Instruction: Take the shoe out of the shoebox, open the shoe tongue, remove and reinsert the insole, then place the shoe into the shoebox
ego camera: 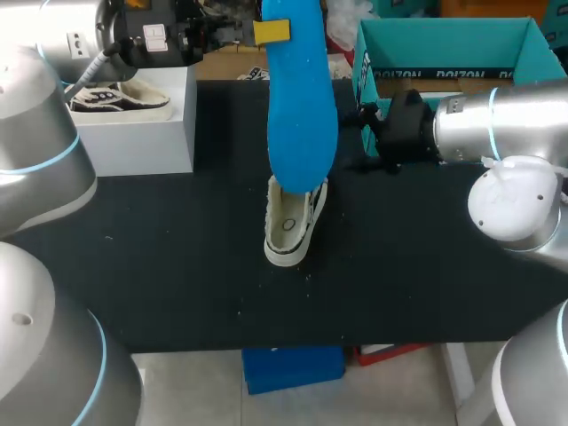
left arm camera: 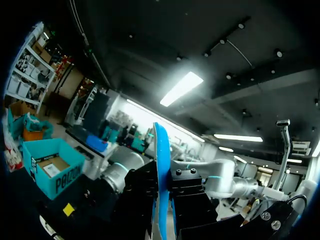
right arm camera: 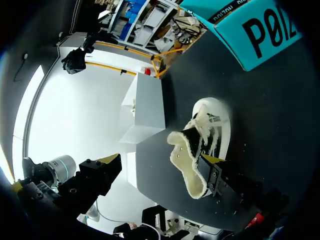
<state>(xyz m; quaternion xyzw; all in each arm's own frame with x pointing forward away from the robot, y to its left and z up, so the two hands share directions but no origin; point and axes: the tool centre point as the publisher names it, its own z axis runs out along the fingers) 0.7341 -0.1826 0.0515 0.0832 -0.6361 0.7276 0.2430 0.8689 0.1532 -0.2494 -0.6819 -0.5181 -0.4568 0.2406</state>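
Showing left hand (left arm camera: 161, 200) clamped on blue insole (ego camera: 302, 115); likely light, floppy; best held near heel; right hand (right arm camera: 207, 170) open.

Upright blue insole (ego camera: 302, 106) is held clear of white shoe (ego camera: 288, 229) below.

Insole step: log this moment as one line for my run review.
left gripper: shut on blue insole, upright over shoe | shoe: on table, outside teal shoebox | step: reinsertion pending

Shoe (ego camera: 295, 222): centre of table (ego camera: 177, 266).
Insole (ego camera: 300, 98): upright, over shoe.
Shoebox (ego camera: 453, 53): rear right.
Plinth (ego camera: 133, 129): rear left, second shoe (ego camera: 115, 96) on top.
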